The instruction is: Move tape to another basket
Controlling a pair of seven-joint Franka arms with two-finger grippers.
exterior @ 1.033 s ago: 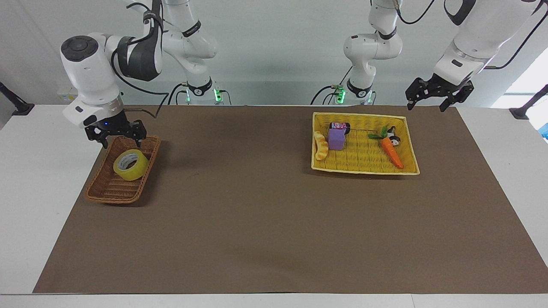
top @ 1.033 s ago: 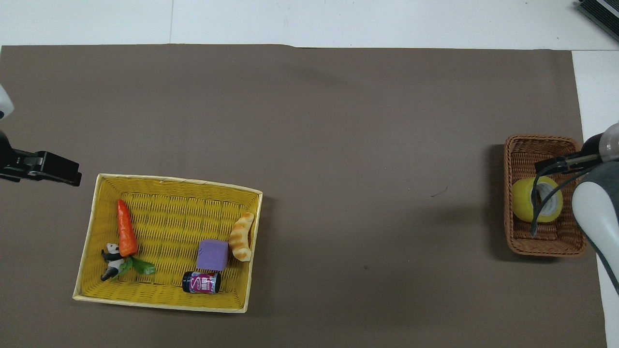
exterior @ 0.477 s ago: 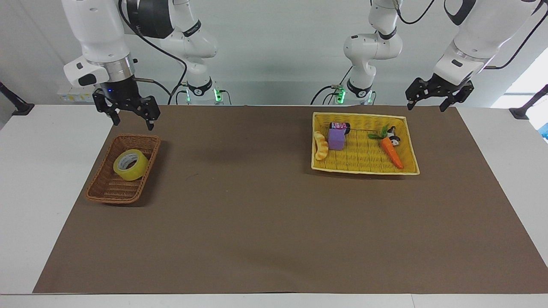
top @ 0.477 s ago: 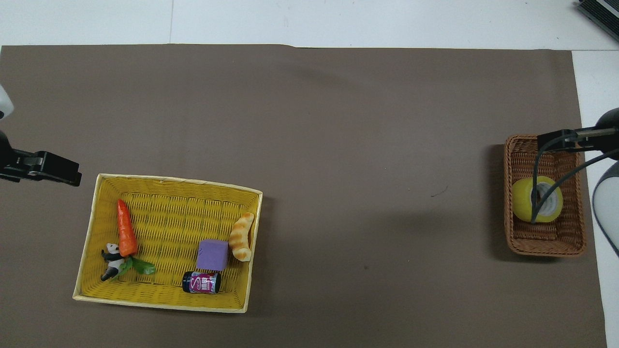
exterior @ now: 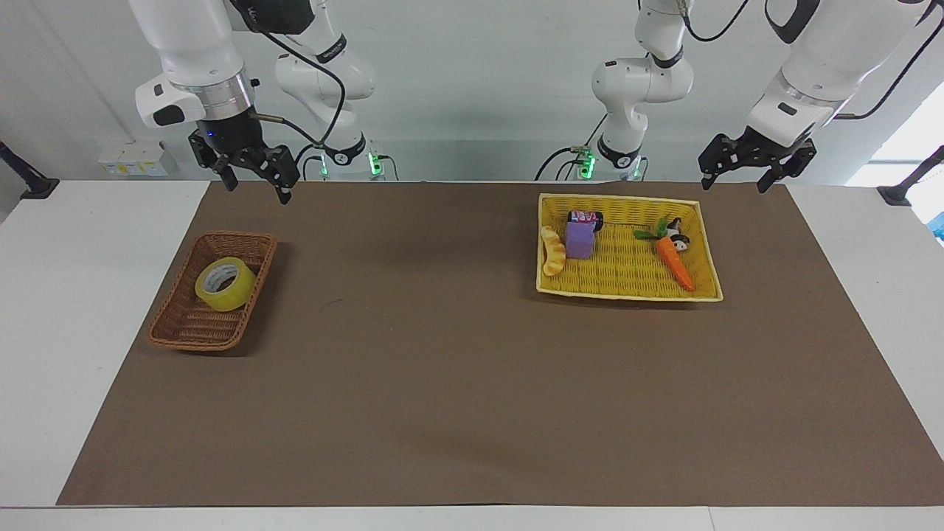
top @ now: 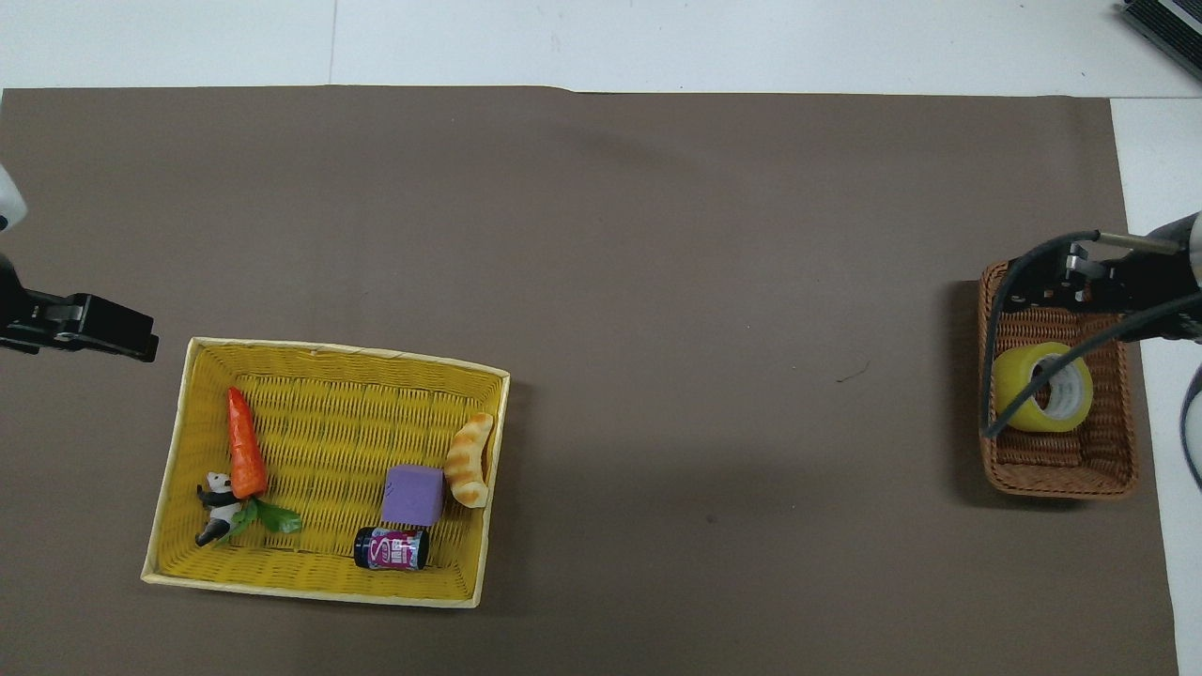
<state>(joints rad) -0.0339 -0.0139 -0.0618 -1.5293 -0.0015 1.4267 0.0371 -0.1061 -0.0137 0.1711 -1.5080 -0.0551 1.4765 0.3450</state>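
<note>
The yellow tape lies in the small brown wicker basket at the right arm's end of the table; it also shows in the overhead view, in the basket. My right gripper is open and empty, raised well above the basket and clear of the tape. In the overhead view this gripper covers the basket's farther end. My left gripper is open and empty. It waits in the air by the yellow tray basket and shows in the overhead view.
The yellow tray basket holds a toy carrot, a panda figure, a purple block, a bread piece and a small can. A brown mat covers the table between the two baskets.
My right gripper has risen from just above the brown basket to well above it, open and empty. The tape has stayed in the basket. The left arm has not moved.
</note>
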